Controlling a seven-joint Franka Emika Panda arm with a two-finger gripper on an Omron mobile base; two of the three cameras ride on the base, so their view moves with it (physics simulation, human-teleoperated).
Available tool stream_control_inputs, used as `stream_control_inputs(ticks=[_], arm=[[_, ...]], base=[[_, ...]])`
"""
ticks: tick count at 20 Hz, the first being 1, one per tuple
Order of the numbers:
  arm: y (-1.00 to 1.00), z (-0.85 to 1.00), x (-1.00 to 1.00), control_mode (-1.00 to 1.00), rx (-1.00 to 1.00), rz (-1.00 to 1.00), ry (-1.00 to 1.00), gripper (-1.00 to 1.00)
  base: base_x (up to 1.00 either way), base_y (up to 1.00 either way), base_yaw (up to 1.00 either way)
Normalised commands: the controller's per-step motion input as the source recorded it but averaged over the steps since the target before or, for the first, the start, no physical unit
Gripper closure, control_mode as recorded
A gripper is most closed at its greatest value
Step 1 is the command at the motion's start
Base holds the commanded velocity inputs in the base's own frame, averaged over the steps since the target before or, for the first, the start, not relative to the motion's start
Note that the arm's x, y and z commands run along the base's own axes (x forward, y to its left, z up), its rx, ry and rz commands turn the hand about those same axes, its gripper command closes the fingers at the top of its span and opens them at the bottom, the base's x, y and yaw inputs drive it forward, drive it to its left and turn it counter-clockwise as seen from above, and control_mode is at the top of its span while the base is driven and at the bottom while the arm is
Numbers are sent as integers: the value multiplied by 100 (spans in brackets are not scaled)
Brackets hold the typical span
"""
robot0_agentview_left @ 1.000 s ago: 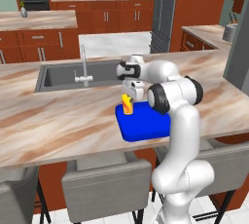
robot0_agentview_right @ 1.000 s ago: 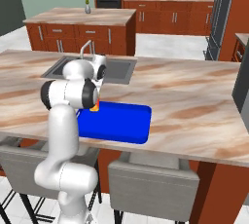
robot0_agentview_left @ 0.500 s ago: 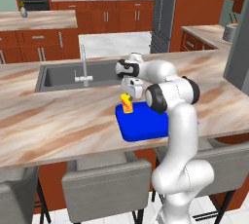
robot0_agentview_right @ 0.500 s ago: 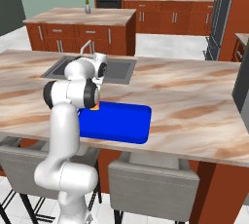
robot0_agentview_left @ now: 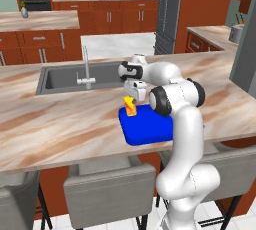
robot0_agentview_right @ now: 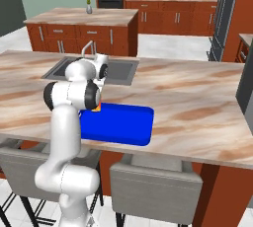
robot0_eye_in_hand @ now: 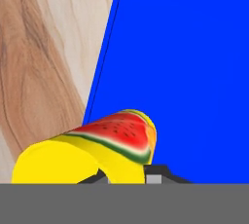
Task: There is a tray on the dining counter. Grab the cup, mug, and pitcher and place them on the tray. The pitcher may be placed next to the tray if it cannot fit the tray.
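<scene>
The yellow cup (robot0_agentview_left: 130,107) with a watermelon picture on its side hangs in my gripper (robot0_agentview_left: 131,99), which is shut on the cup. It is just above the far left corner of the bright blue tray (robot0_agentview_left: 145,130) on the dining counter (robot0_agentview_left: 60,124). In the hand view the cup (robot0_eye_in_hand: 87,150) lies close between my fingertips, over the tray's edge (robot0_eye_in_hand: 194,47) and beside bare marbled counter (robot0_eye_in_hand: 44,47). In the right base view the arm hides most of the cup (robot0_agentview_right: 98,107) at the tray's (robot0_agentview_right: 123,122) far left corner. The mug and the pitcher are out of view.
A steel sink (robot0_agentview_left: 75,76) with a faucet (robot0_agentview_left: 86,69) is set into the counter left of the tray. Grey stools (robot0_agentview_left: 110,189) stand along the near edge. A second counter (robot0_agentview_right: 81,16) and cabinets stand behind.
The hand with the cup has moved very slightly up and away. Otherwise nothing has moved.
</scene>
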Motion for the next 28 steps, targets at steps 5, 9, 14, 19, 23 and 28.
stream_control_inputs(ticks=[5,9,14,19,23,28], arm=[[0,-29,-4,-100,0,0,-15,100],[0,-38,-20,-100,2,0,-17,100],[0,-33,-15,-100,3,0,-12,100],[0,-29,-5,-100,3,0,-7,100],[0,-21,-4,-100,2,0,-4,100],[0,-13,-3,-100,1,0,-4,100]], base=[[0,0,0],[0,0,0],[0,0,0],[0,0,0],[0,0,0],[0,0,0]])
